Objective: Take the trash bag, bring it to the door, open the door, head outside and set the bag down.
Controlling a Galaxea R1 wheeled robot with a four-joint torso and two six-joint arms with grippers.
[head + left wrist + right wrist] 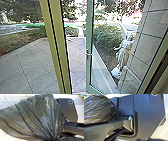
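L jaws: how wide can't be told; a hold on the bag's neck is likely, by the way the folds draw together, but unproven. R jaws: opening can't be told either, nor whether they have hold of anything.

Item, trash bag point(37, 117): dk. plastic, 1 pc., full-bellied, close by the L wrist, beside the robot's dark plate point(68, 110). Pleats run in to a tight neck point(53, 138). Long axis: neck to swollen body; neck end toward the L wrist, bulk fanning away from it. Tilt to floor: can't say.

Item, glass door point(88, 30): green frame, w/ handle point(88, 53), stands open by my reckoning; gap betw. it & yellow-green post point(56, 47).

Beyond: paved yard point(30, 65), shrub point(107, 37), pale statue point(122, 56) seen thru the pane, stone wall point(156, 30).

Step in hand, my guess: getting bag thru doorway. To do well: go slow, line up w/ the gap, arms tucked, bulk clear of post & handle, approx. equal room each side. Thin film, apt to snag or tear; neck wants a firm, steady hold, no swing. Mind the door drifting back on the load. Set-down on paving, yet to do
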